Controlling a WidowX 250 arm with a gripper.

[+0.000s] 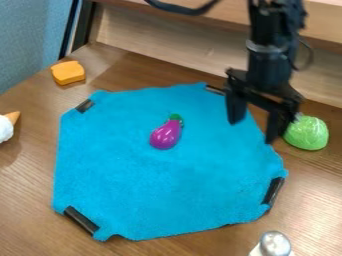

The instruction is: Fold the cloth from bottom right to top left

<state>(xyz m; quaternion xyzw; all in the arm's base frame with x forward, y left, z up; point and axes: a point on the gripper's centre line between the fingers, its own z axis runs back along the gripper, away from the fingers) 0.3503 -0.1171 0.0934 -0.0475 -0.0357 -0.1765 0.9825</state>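
Observation:
The gripper (251, 129) hangs at the upper right, over the upper right edge of the cloth, pointing down with its two fingers spread and nothing between them. A bright blue cloth (153, 185) lies flat and unfolded across the middle of the table, roughly eight-sided, with dark pieces showing at its corners. On the cloth, a little above its centre, rests a purple toy eggplant (165, 135) with a green top.
A green lettuce-like toy (306, 133) sits right of the gripper. An orange bread-shaped toy (67, 72) is at the upper left, an ice cream cone toy (7, 127) at the left edge, and a silver-topped shaker (274, 244) at the bottom right. A wooden panel (167, 45) stands behind.

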